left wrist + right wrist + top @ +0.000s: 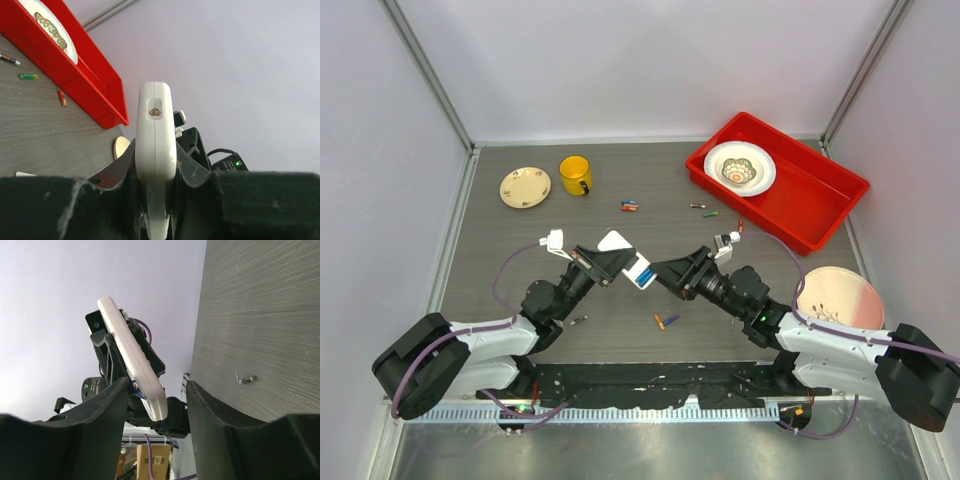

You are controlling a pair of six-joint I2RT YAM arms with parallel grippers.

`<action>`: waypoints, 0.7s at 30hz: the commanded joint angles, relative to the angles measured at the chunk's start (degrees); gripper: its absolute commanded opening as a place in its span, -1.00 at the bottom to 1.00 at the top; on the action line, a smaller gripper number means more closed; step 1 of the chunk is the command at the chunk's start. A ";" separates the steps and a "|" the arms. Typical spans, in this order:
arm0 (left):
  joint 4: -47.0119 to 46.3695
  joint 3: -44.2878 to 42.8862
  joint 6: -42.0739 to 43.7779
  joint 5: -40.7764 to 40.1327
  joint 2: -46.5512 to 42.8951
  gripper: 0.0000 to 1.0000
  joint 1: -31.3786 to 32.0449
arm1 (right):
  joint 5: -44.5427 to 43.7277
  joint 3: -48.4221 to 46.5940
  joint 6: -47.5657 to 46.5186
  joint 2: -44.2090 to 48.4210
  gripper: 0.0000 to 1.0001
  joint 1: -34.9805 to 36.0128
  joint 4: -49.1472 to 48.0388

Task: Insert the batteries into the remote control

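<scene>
Above the middle of the bench [620,170], the left gripper [608,262] is clamped tight on the remote control [638,270], holding it in the air with its blue end pointing toward the right arm. From the left wrist the remote stands edge-on, squeezed between both fingers [120,172].

The right gripper [672,276] hangs at that blue end with its jaws partly apart around it. In its own camera the remote's tip shows in the gap between the fingers [102,410], and I cannot tell if it touches them.

The batteries [630,206] lie loose on the bench: a small group toward the far edge, a few near the red tray [820,195], two near the middle by the near edge. The tray holds a bowl [740,168] in the far right corner. A yellow mug [575,175] and a small plate [525,187] sit at the far left, and a pink plate [840,298] sits by the right edge.
</scene>
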State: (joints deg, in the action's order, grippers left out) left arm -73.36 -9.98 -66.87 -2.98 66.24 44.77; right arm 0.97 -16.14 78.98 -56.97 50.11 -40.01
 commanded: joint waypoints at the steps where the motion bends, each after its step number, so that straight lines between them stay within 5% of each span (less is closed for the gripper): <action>1: -15.23 -0.74 0.87 -1.32 -1.29 -1.00 -0.04 | 1.93 -0.91 0.30 -1.12 0.07 -0.19 -3.41; 21: -15.23 -1.54 0.78 -2.38 -1.90 -1.00 -0.12 | 4.13 -2.23 -0.49 -4.38 -0.24 -0.19 -5.34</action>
State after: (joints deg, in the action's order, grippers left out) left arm -72.14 -9.98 -66.76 -3.66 66.22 44.73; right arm 3.25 -16.43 79.66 -60.80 49.74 -44.62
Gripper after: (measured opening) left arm 0.256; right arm 0.400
